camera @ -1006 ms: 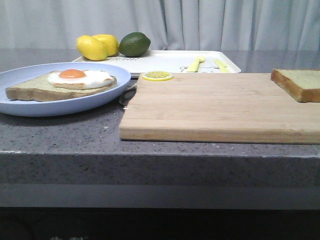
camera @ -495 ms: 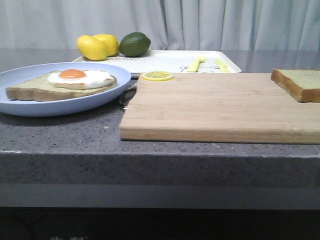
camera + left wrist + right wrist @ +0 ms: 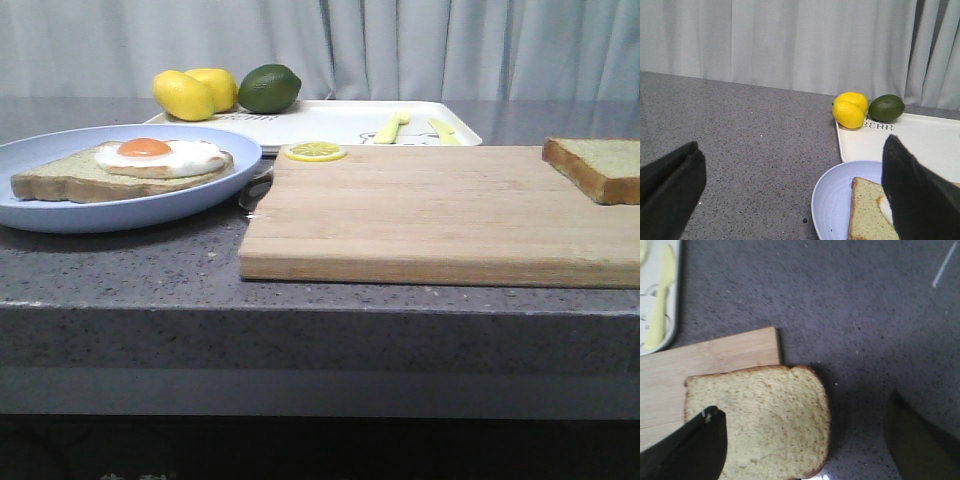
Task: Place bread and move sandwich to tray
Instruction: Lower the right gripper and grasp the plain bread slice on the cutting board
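The bread [image 3: 600, 166] lies at the right end of the wooden cutting board [image 3: 430, 215]. In the right wrist view the bread [image 3: 760, 420] overhangs the board's corner [image 3: 705, 365]. My right gripper [image 3: 805, 445] is open above it, one finger over the slice and one over the counter. The sandwich [image 3: 125, 168], a slice with a fried egg, sits on the light-blue plate [image 3: 60, 215] at the left. My left gripper [image 3: 790, 195] is open above the counter beside the plate [image 3: 830, 205], one finger over the sandwich [image 3: 867, 210]. The white tray [image 3: 330, 125] is at the back. Neither gripper shows in the front view.
Two lemons [image 3: 190, 93] and an avocado [image 3: 268, 88] sit at the tray's far left corner. Yellow utensils [image 3: 392, 127] lie on the tray. A lemon slice [image 3: 315, 151] rests at the board's far left corner. A grey curtain hangs behind the counter.
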Controlling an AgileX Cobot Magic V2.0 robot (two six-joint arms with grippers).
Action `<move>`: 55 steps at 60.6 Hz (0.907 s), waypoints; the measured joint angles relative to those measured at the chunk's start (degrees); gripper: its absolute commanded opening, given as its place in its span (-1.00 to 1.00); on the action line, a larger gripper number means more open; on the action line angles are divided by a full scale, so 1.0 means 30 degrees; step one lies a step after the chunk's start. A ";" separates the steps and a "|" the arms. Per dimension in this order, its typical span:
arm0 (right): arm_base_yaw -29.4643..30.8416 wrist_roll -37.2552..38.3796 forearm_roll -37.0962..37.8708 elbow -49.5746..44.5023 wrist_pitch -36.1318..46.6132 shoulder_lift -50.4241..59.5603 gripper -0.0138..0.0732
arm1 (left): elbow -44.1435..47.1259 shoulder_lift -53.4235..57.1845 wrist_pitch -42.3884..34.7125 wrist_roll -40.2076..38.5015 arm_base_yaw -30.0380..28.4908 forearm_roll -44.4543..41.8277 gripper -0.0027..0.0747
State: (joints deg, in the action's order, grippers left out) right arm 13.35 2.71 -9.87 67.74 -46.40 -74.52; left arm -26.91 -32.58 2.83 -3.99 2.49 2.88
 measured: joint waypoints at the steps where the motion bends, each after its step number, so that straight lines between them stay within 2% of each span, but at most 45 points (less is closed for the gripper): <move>1: 0.0117 0.0000 -0.0044 0.0120 -0.0121 -0.0267 0.79 | 0.0000 0.0000 0.0000 0.0000 0.0000 0.0000 0.86; 9: 0.1080 -0.0798 -0.1606 0.0944 -0.0813 -0.2367 0.79 | 0.0000 0.0000 0.0000 0.0000 0.0000 0.0000 0.86; 22: 0.2742 -0.4509 -0.5727 0.1670 -0.2576 -0.5155 0.79 | 0.0000 0.0000 0.0000 0.0000 0.0000 0.0000 0.86; 39: 0.3557 -0.7054 -0.7286 0.1695 -0.3893 -0.7301 0.76 | 0.0000 0.0000 0.0000 0.0000 0.0000 0.0000 0.86; 43: 0.3557 -0.7443 -0.7884 0.1695 -0.4356 -0.7565 0.65 | 0.0000 0.0000 0.0000 0.0000 0.0000 0.0000 0.86; 46: 0.3557 -0.7679 -0.8386 0.1695 -0.4696 -0.7639 0.48 | 0.0000 0.0000 0.0000 0.0000 0.0000 0.0000 0.86; 55: 0.3557 -0.7914 -0.9266 0.1735 -0.5063 -0.7639 -0.33 | 0.0000 0.0000 0.0000 0.0000 0.0000 0.0000 0.86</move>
State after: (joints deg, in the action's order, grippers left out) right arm 24.03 -21.03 -37.66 72.95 -61.59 -97.44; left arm -26.91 -32.58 2.83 -3.99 2.49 2.88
